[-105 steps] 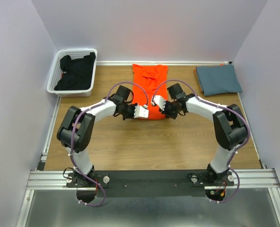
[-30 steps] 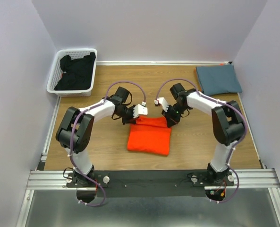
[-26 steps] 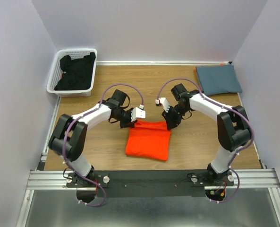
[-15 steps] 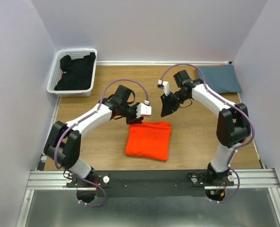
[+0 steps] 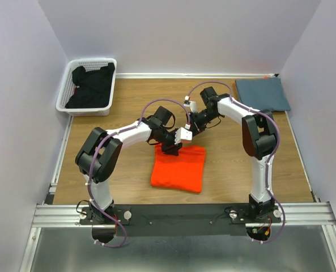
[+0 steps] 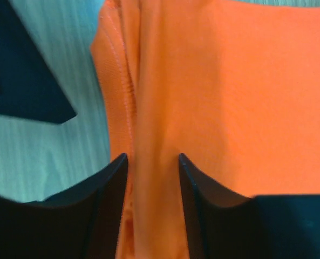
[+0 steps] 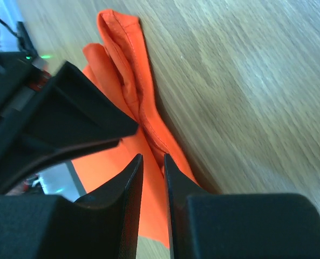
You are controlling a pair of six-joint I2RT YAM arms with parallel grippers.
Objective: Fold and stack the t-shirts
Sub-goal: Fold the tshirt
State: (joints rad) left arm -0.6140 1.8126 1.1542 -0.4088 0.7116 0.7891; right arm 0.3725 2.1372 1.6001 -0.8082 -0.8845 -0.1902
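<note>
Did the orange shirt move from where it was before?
Yes. The orange shirt lay far back, level with the basket; now it lies folded, lower in the top view than the basket, toward the near edge.

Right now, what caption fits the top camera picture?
Left pincer and right pincer at the far edge of the folded orange t-shirt.

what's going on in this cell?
Two arms are folding shirts on the wooden table. The bright orange cloth t-shirt lies folded into a rectangle near the middle. The left arm has its jaws open, straddling a ridge of cloth at the shirt's far edge. The right arm hovers just beyond that edge, jaws slightly apart and empty. A folded slate blue-grey t-shirt sits apart at the far right corner, so stacking is not yet done.
</note>
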